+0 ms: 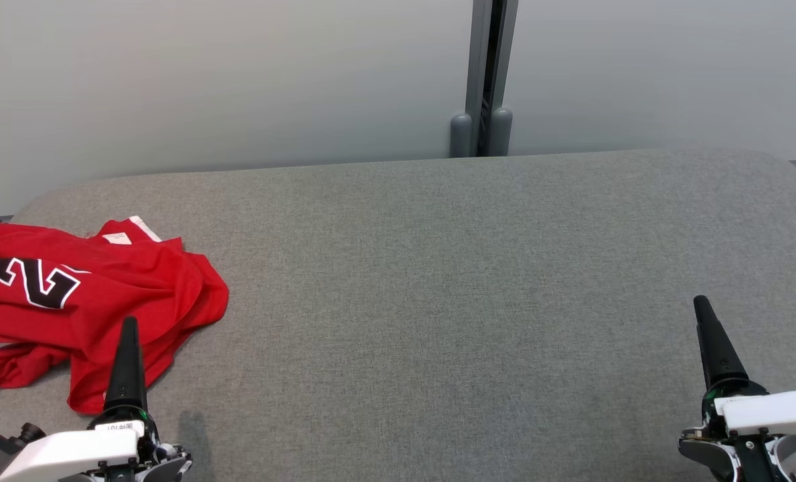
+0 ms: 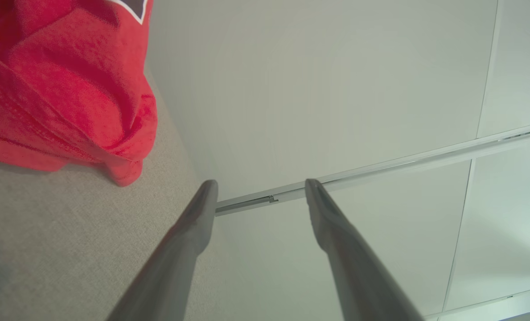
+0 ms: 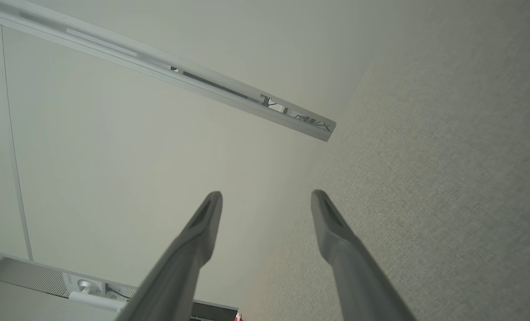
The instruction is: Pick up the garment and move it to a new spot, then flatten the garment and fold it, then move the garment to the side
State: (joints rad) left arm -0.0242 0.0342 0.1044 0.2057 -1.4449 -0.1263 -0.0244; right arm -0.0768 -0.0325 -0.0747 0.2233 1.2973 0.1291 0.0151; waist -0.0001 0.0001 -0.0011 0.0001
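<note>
Hovering with jaws wide, empty: left gripper (image 2: 261,185) near red garment (image 1: 90,301), right gripper (image 3: 267,196) well apart.

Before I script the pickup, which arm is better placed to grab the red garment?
Left. The left fingers stand open beside the crumpled garment at the table's left end; the right fingers sit far across it.

A crumpled red shirt (image 1: 83,294) with a black 2 on it lies on the grey cloth table (image 1: 438,281), right at the dark finger of the left gripper (image 1: 129,335) and far to the left of the right gripper (image 1: 705,321).
</note>
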